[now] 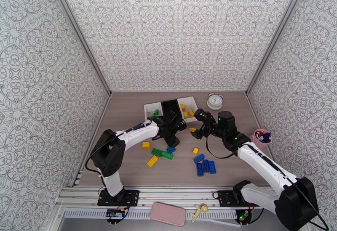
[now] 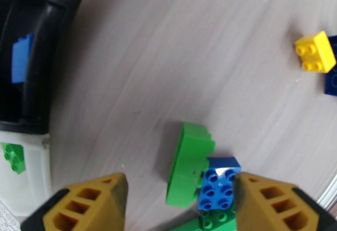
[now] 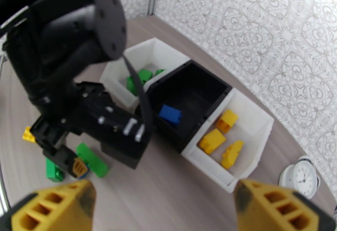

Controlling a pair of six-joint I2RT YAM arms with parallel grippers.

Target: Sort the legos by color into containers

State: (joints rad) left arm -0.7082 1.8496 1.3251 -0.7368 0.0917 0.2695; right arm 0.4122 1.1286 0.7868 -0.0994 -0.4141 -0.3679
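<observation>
Mid-sort, by the look of it. On the wooden surface (image 1: 126, 118), three containers in a row: left white bin (image 3: 126, 65) with green pieces, black bin (image 3: 210, 85) with one blue piece, right white bin (image 3: 257, 120) with three yellow. Plenty of loose legos (image 1: 205, 165) near the arms, in all three colours.

Left fingers (image 2: 92, 202): apart, low over the surface, straddling a blue brick (image 2: 217, 183) and a green brick (image 2: 187, 168); one finger just beside the blue, nothing clamped. Right fingers (image 3: 54, 211): wide apart, nothing between, raised in front of the bins.

Step in hand, seemingly: picking the blue brick. Calls next for closing on the blue alone, shedding the green, then lifting toward the black bin.

Blue brick: small, oblong, six studs up, glossy, lying flat. Green brick: longer, tipped on its edge, touching the blue.
</observation>
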